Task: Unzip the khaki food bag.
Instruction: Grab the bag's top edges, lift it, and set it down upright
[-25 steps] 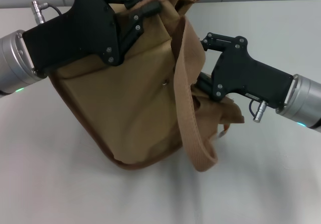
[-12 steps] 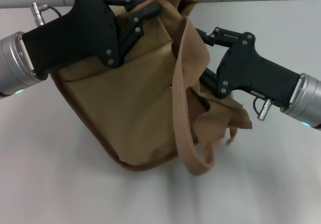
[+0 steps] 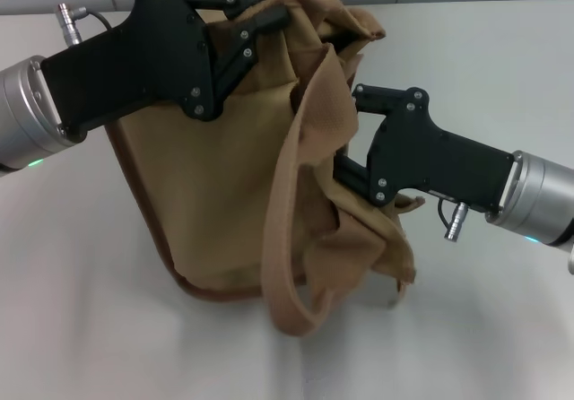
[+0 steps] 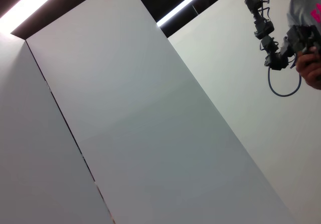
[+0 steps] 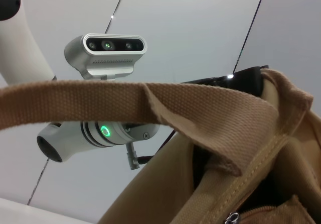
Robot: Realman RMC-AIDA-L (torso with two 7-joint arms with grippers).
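The khaki food bag (image 3: pixel 215 194) hangs tilted in the middle of the head view, its bottom above the white table (image 3: pixel 81 328). My left gripper (image 3: pixel 273 4) is shut on the bag's top edge at the upper left and holds it up. My right gripper (image 3: pixel 345 135) reaches in from the right, its tip buried in bunched fabric at the bag's side, behind a brown webbing handle (image 3: pixel 296 203). The right wrist view shows that handle (image 5: pixel 125 101), the bag's tan canvas (image 5: pixel 165 194) and a silver zipper pull (image 5: pixel 231 217) close by.
White table surface lies all around the bag. The left wrist view shows white wall panels, ceiling lights and a person's hand (image 4: pixel 310 68) holding a dark jointed arm with a cable. The right wrist view shows my left wrist camera (image 5: pixel 113 53) above the handle.
My right gripper has moved left and a little lower, pushing into the bag. The bag's bottom has swung left, so it hangs more upright with more bunched fabric. The left gripper has not moved.
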